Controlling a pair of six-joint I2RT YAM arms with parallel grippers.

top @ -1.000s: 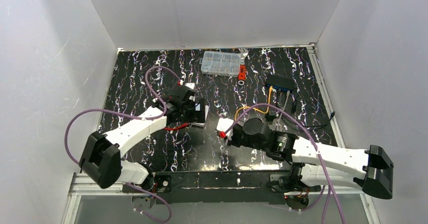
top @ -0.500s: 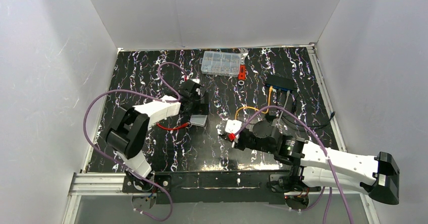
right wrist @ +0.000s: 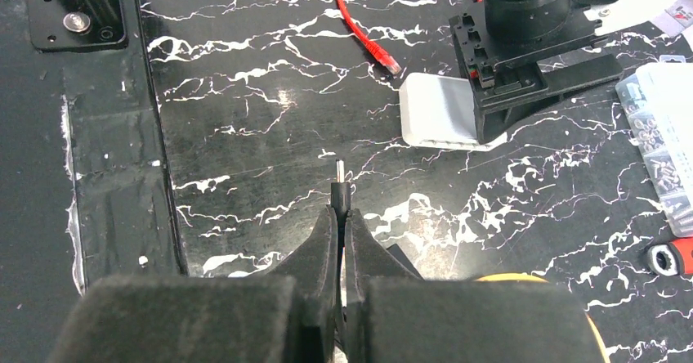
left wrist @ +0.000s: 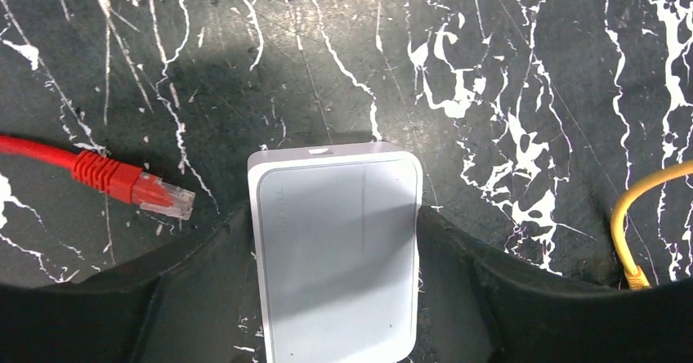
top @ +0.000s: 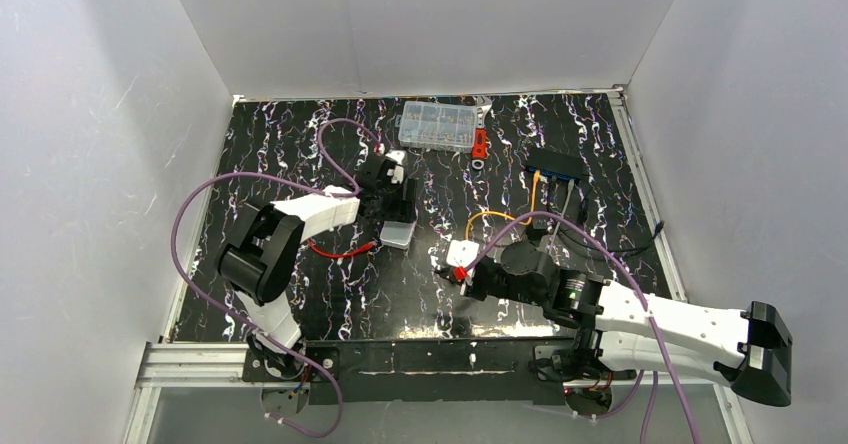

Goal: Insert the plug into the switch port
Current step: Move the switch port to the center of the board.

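The switch (top: 556, 164), a flat black box with a blue-edged face, lies at the back right; its ports are too small to tell apart. A thin orange cable (top: 490, 216) loops from it toward the middle and also shows in the left wrist view (left wrist: 633, 216). The plug at its end is hidden. My left gripper (left wrist: 335, 216) (top: 400, 214) is shut on the sides of a white-grey rounded box (left wrist: 335, 257). In the middle, my right gripper (right wrist: 339, 212) (top: 442, 267) is shut on a thin black connector with a metal tip (right wrist: 339, 185), pointing toward the left arm.
A red cable (top: 340, 252) ends in a red connector (left wrist: 135, 185) just left of the white-grey box. A clear parts organiser (top: 437, 126) and a red tool (top: 480, 144) sit at the back. A black cable (top: 630, 249) trails on the right. White walls enclose the table.
My left arm has folded back and its jaws have narrowed onto the white-grey box. The right arm shifted a little to the right, then held still, staying shut.
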